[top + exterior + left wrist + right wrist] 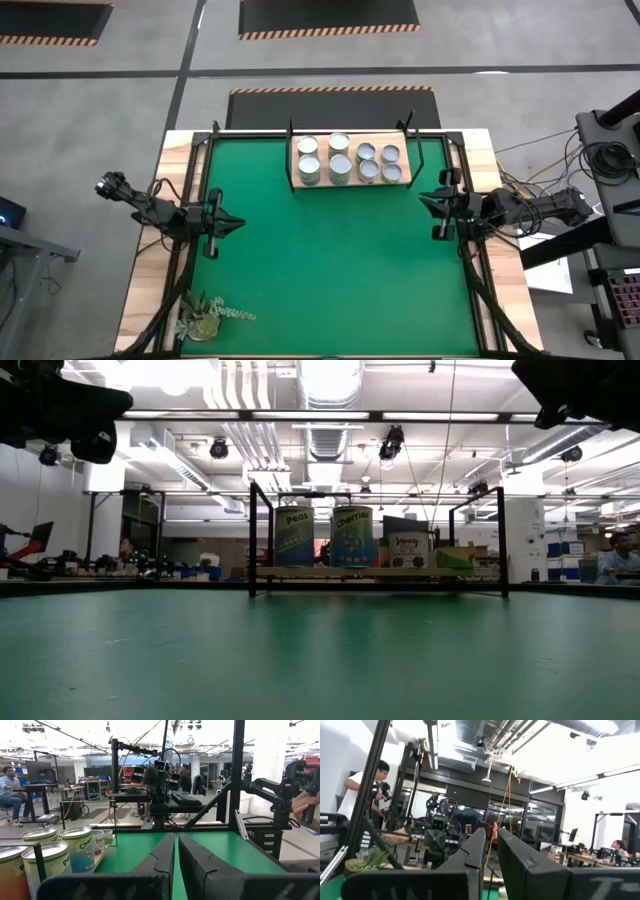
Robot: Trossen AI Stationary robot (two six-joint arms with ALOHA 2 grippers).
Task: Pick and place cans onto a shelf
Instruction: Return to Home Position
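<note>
Two grippers hang off the mat at opposite sides of the table, neither carrying anything; the left gripper sits over the green mat's left edge, pointing inward, and its own wrist view shows its fingers drawn nearly together with only a thin slit of green between them; the right gripper sits over the mat's right edge, facing the left one, and its fingers are likewise closed to a narrow gap; well apart from both, at the far middle of the mat, stands the shelf, a light wood board with thin black posts at its corners; eight cans stand upright on it in two rows, four taller ones on its left half and four lower ones on its right half, close beside each other; from table height a can marked Peas and a blue one stand side by side at the front; a small green plant stands on the mat at the near left corner.
</note>
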